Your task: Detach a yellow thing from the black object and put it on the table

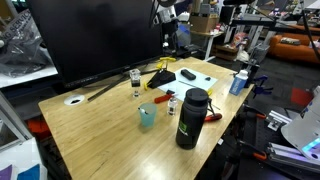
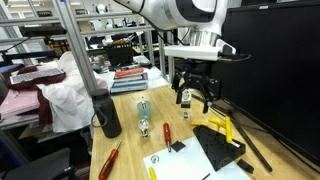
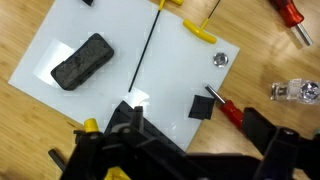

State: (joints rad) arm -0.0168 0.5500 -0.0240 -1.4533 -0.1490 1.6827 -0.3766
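Setting: cluttered lab; light wooden table [image 1: 100,130] with a big black monitor [image 1: 95,40] along its far edge.
Gripper [image 2: 194,97]: hangs above the table on the monitor side, jaws spread wide. It grips nothing and touches nothing.
Beneath it: in the wrist view the black object [image 3: 125,118] sits just ahead of the fingers, at the near edge of a white sheet [image 3: 170,80].
Black object, side on: a low wedge [image 2: 225,146] near the table's monitor-side edge.
Yellow thing [image 2: 222,126]: on the top of the wedge, still attached and not yet on the bare wood.
Further out: a dark block [image 3: 82,60] on the sheet and a red screwdriver [image 2: 166,132] on the wood. A black bottle [image 1: 190,118] and a teal cup [image 1: 147,117] stand toward the near edge, well apart.
Step in hand (judged): approach and descent, no contact yet.
Doing it well (judged): centre the jaws over one yellow piece only and turn the wrist so the pads close across its narrow side. Descend slowly and pull off steadily. The wedge looks light and may lift with it.
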